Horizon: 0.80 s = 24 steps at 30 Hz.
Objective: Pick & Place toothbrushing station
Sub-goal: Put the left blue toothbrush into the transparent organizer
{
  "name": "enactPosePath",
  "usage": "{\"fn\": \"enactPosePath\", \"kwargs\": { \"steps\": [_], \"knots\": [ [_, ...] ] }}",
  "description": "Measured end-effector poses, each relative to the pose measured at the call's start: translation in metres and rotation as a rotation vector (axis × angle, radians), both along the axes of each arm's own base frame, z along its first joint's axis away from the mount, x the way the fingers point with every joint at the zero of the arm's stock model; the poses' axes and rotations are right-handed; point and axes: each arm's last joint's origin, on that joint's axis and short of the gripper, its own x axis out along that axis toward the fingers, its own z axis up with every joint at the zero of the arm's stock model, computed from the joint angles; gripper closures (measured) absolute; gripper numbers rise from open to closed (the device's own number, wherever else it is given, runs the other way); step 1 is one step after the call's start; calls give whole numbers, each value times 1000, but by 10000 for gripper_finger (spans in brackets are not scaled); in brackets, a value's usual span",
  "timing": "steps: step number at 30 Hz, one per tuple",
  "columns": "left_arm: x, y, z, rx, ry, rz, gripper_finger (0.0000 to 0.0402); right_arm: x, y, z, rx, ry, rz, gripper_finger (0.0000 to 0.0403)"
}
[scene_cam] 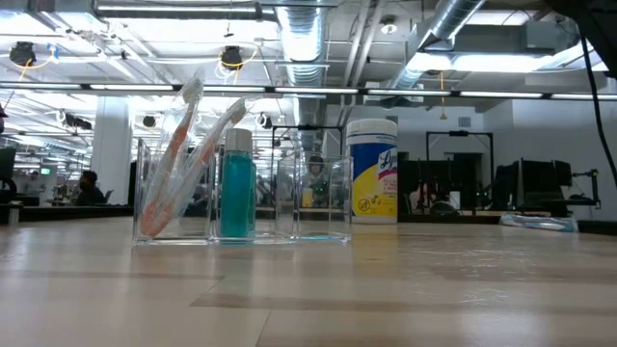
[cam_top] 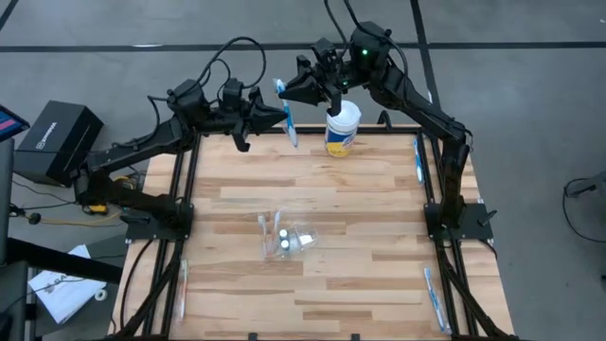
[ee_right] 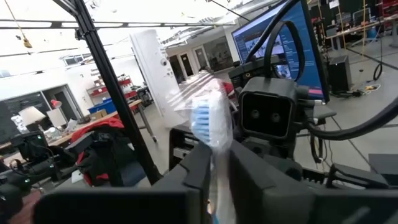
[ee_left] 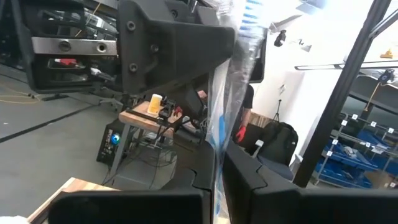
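High view shows the wrapped toothbrush [cam_top: 287, 114] hanging upright between both arms, left gripper [cam_top: 281, 116] clamped low on it, right gripper [cam_top: 289, 92] closing on its top, well apart from the clear organizer [cam_top: 286, 237]

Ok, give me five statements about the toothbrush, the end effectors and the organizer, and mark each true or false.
1. Both end effectors grip the packaged toothbrush. True: left end effector and right end effector meet on it at the table's far edge.
2. The toothbrush lies flat on the table. False: it is held up in the air.
3. The organizer holds two toothbrushes. True.
4. The wipes can is tipped over. False: it stands upright.
5. The teal bottle stands outside the organizer. False: it stands in a compartment.
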Motion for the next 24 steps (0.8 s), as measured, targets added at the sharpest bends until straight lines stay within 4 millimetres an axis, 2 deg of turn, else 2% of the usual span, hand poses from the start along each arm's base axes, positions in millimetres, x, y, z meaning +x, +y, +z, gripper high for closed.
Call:
{"fn": "enactPosePath", "kwargs": {
  "steps": [4, 12, 18, 24],
  "knots": [
    [0, 0, 1, -1, -5, -1, 396, 0, -1, 0, -22, -10, -10, 392],
    [0, 0, 0, 48, -1, 10, 383, 0, -1, 0, -40, -17, -13, 397],
    [-8, 15, -2, 91, 28, 1, 307, -5, -12, 0, -39, -18, -37, 399],
    [-21, 39, -10, 95, 111, 27, 228, -19, -34, 4, -47, -27, -88, 399]
  ]
}}
